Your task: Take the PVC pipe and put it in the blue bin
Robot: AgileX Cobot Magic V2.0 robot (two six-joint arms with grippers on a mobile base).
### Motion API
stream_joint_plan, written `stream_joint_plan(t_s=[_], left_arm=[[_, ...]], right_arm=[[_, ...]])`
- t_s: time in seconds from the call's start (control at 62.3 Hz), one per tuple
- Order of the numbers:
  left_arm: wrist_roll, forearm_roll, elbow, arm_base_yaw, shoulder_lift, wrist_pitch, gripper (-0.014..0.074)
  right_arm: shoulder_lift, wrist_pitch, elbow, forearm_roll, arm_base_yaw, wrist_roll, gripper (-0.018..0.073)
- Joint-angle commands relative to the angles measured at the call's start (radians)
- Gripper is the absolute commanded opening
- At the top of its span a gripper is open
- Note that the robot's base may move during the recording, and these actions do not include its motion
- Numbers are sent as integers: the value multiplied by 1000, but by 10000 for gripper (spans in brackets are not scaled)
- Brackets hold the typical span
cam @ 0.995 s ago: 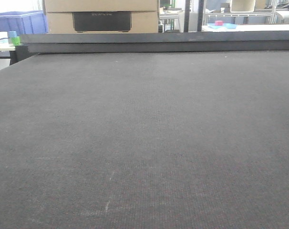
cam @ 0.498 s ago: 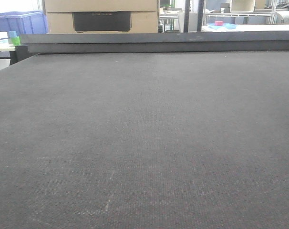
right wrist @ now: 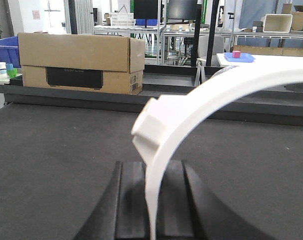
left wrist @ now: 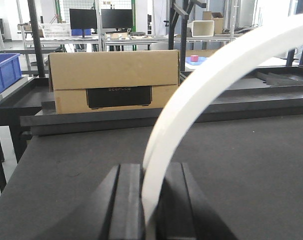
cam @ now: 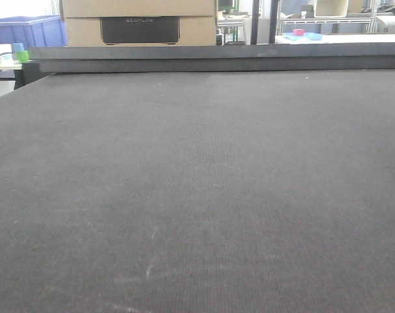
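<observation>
Clamping PVC pipe (left wrist: 184, 95) — left fingers (left wrist: 125, 200), right fingers (right wrist: 130, 200) too, front table (cam: 197, 195) unchanged

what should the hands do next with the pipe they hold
Likely carry the PVC pipe left toward the blue bin: the left hand and right hand both clamp white pipe, and the bin stands past the table, far left.

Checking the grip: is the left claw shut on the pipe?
Shut: the PVC pipe sits pinched between both fingers of the left claw.
</observation>
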State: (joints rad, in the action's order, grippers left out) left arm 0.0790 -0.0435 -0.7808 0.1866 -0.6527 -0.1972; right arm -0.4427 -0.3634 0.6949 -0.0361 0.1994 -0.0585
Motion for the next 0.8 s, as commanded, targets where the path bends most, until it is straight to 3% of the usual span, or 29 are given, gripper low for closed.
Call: stream_joint_plan(t_s=[0.0, 0.787], left_arm=[[1, 0, -1, -5, 4, 30, -111], [1, 0, -1, -5, 4, 30, -111]], right_arm=[[3, 20, 0, -13, -6, 8, -161], [3, 20, 0, -13, -6, 8, -161]])
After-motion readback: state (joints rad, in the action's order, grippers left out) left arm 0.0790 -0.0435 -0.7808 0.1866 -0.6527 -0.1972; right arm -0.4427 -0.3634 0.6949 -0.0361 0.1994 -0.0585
